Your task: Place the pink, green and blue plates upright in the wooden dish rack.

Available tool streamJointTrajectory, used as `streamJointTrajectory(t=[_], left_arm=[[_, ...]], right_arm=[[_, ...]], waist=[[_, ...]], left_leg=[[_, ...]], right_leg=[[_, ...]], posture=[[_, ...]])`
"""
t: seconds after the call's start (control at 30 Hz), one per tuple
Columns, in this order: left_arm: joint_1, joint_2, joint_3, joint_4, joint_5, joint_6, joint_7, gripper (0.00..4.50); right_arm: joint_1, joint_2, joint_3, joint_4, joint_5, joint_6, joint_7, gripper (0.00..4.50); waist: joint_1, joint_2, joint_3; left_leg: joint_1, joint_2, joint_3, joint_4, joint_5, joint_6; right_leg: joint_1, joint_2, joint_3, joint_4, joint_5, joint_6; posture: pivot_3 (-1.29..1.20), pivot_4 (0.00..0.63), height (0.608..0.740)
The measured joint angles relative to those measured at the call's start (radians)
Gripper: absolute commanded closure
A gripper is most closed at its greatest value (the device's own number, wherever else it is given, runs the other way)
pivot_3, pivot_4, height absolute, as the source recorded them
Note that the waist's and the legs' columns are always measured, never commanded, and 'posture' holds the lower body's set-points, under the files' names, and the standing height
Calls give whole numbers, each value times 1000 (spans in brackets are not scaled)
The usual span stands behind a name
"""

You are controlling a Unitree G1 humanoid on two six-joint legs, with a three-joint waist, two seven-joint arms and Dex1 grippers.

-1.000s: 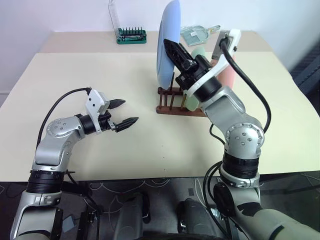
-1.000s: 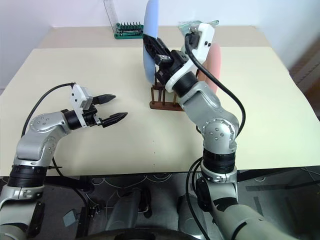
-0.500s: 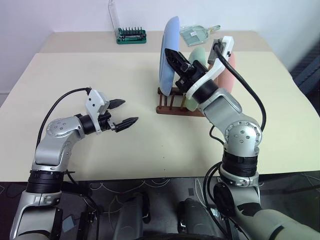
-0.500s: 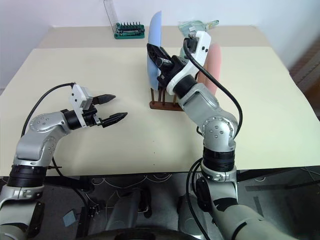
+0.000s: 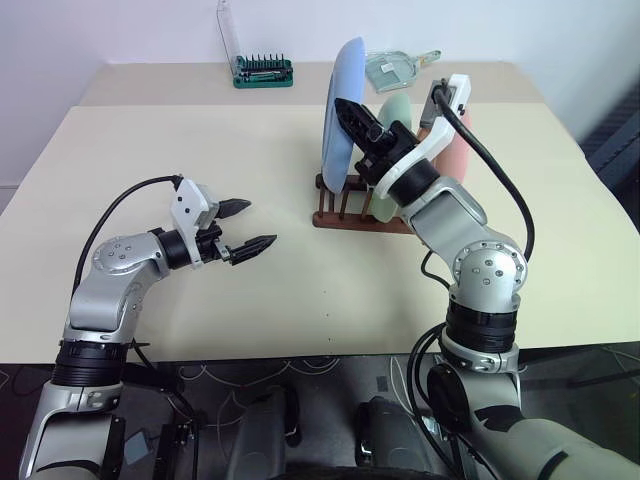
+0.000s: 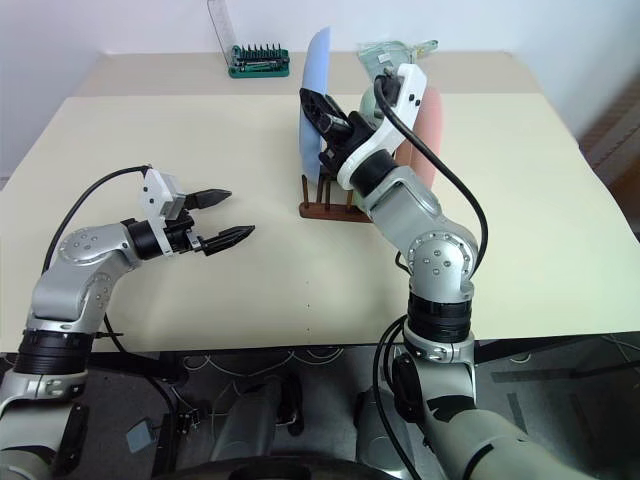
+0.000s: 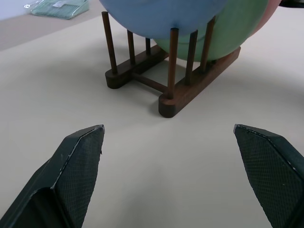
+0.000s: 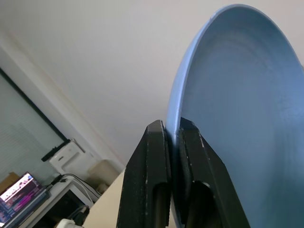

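Blue plate (image 5: pixel 342 108): upright at the rack's (image 5: pixel 345 215) left end, lower than a second ago and now down between the pegs, as I read it.
Right gripper (image 8: pixel 173 142): I keep its fingers clamped on the blue plate's rim.
Rack contents: green plate (image 5: pixel 392 108) behind the blue, pink plate (image 5: pixel 458 150) at the right end.
Left gripper (image 5: pixel 250 226): unchanged, fingers wide apart over the table (image 5: pixel 150 140).
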Motion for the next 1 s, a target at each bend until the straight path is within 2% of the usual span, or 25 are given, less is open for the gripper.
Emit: streamJointTrajectory(t=[0.1,0.13,0.2,0.37,0.4,0.6,0.7,1.0], left_arm=[[0,0,0,0,0,0,0,0],[0,0,0,0,0,0,0,0],[0,0,0,0,0,0,0,0],[0,0,0,0,0,0,0,0],[1,0,0,0,0,0,1,0],[2,0,0,-2,0,0,1,0],[1,0,0,-2,0,0,1,0],[4,-3,0,-7,-1,1,5,0]], right_arm=[[0,0,0,10,0,13,-15,4438],[1,0,0,15,0,17,-19,3745],[2,0,0,28,-1,23,-23,2976],[8,0,-1,44,-4,24,-29,312],[8,0,-1,44,-5,24,-29,42],[8,-6,3,44,-32,24,-24,42],[8,-43,33,39,-69,24,5,42],[-33,-308,194,-115,-266,-4,238,42]], waist=[[0,0,0],[0,0,0],[0,0,0],[0,0,0],[0,0,0],[0,0,0],[0,0,0],[1,0,0]], left_leg=[[0,0,0,0,0,0],[0,0,0,0,0,0],[0,0,0,0,0,0],[0,0,0,0,0,0],[0,0,0,0,0,0],[0,0,0,0,0,0],[0,0,0,-1,0,0],[-3,0,0,0,0,0]], right_leg=[[0,0,0,0,0,0],[0,0,0,0,0,0],[0,0,0,0,0,0],[0,0,0,0,0,0],[0,0,0,0,0,0],[0,0,0,0,0,0],[-1,0,0,-1,0,0],[-3,0,0,-1,0,0]], posture=[[0,150,736],[0,150,736],[0,150,736],[0,150,736],[0,150,736],[0,150,736],[0,150,736],[0,150,736]])
